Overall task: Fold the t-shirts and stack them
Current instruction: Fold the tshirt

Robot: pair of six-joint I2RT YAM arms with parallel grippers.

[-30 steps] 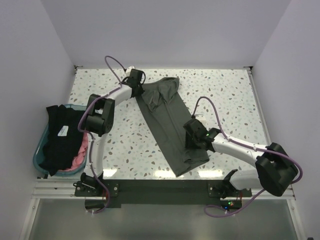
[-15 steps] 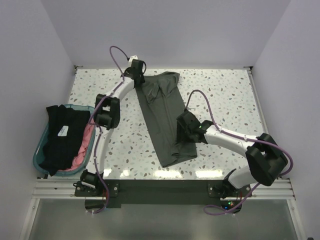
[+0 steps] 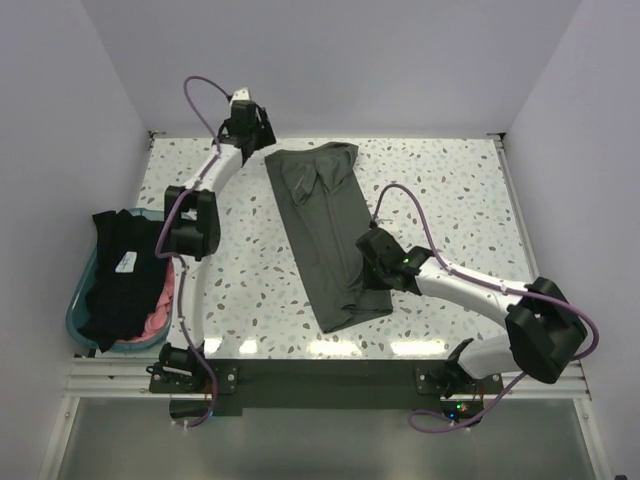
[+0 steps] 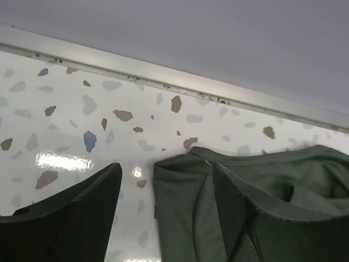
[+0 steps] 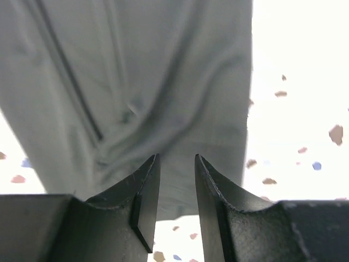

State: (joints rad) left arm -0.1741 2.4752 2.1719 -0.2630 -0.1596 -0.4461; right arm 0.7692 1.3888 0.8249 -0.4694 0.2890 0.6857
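Note:
The dark olive-green t-shirt (image 3: 325,230) lies on the speckled table as a long strip folded lengthwise, running from the back centre to the near edge. My left gripper (image 3: 248,128) hovers open at the far wall, just left of the shirt's top corner. In the left wrist view the collar corner (image 4: 191,213) rests on the table between the spread fingers of the left gripper (image 4: 166,169), untouched. My right gripper (image 3: 368,250) hangs over the strip's right edge, and its jaws (image 5: 177,157) stand narrowly apart above the cloth (image 5: 163,82) with nothing between them. The black t-shirt (image 3: 120,280) and the pink t-shirt (image 3: 162,300) sit in the tub.
A teal plastic tub (image 3: 75,300) stands at the table's left edge beside the left arm. White walls close in the table on three sides, with a metal rail (image 4: 163,79) along the far edge. Bare speckled tabletop (image 3: 450,190) lies right of the shirt.
The left gripper opened, let go of the shirt's top corner and drew back left toward the far wall. The strip shifted left and straightened. The right gripper's jaws narrowed.

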